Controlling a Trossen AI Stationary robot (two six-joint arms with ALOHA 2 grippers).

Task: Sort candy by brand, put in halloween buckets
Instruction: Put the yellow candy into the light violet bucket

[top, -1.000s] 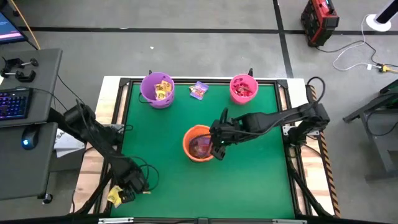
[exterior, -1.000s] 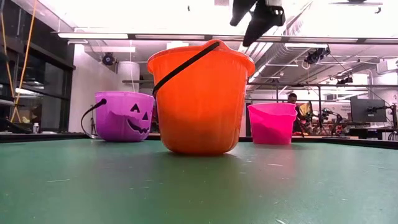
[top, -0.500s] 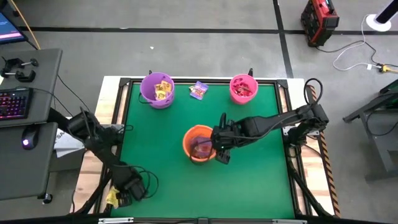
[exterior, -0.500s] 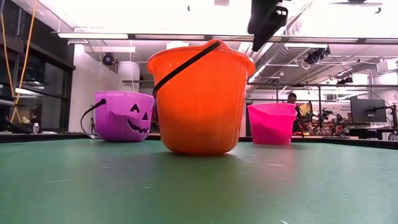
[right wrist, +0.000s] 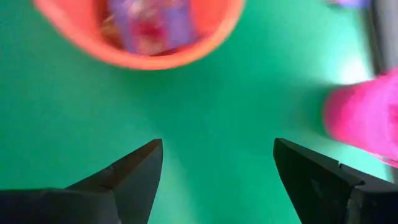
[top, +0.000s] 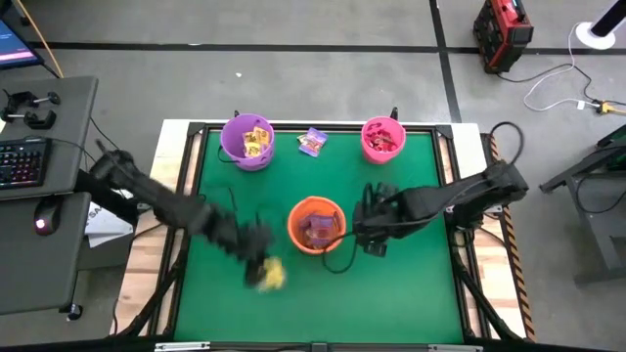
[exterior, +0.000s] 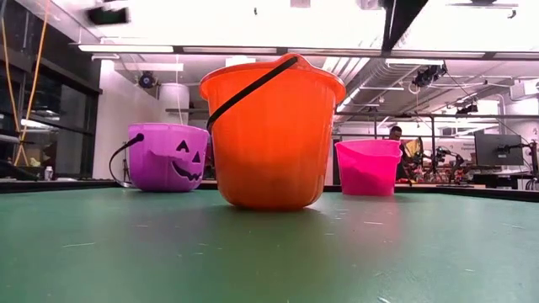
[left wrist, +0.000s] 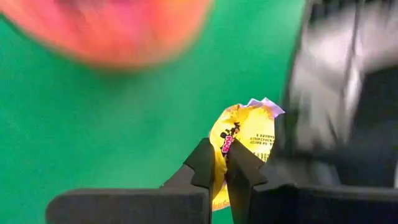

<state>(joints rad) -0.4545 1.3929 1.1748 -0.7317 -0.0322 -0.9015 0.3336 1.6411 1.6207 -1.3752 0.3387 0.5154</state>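
Observation:
Three halloween buckets stand on the green mat: orange [top: 315, 225] in the middle, purple [top: 246, 142] and pink [top: 382, 139] at the far edge, all holding candy. My left gripper [top: 262, 270] is over the mat, to the near left of the orange bucket, shut on a yellow candy packet [left wrist: 245, 140]. My right gripper [top: 373, 235] hovers open just right of the orange bucket, with bare mat between its fingers [right wrist: 138, 169]. A purple candy packet [top: 313, 141] lies flat on the mat between the purple and pink buckets. My left gripper pinches the yellow packet's near end [left wrist: 221, 163] between its two fingers. The fingers point down toward the mat. The rest of the crinkled packet sticks out past the fingertips, clear of the mat.
The orange bucket [exterior: 271, 135] shows nearest in the low view, with the purple bucket [exterior: 168, 157] and the pink bucket [exterior: 368, 166] behind it. A desk with a keyboard [top: 22, 161] stands left of the table. Open green mat [top: 391, 293] lies at the near right.
My left gripper has shut on the yellow candy off the mat's near left corner. It has then swung with the candy toward the table's right, over the mat toward the orange bucket. My right gripper has drawn away from above the orange bucket toward the right edge, staying open.

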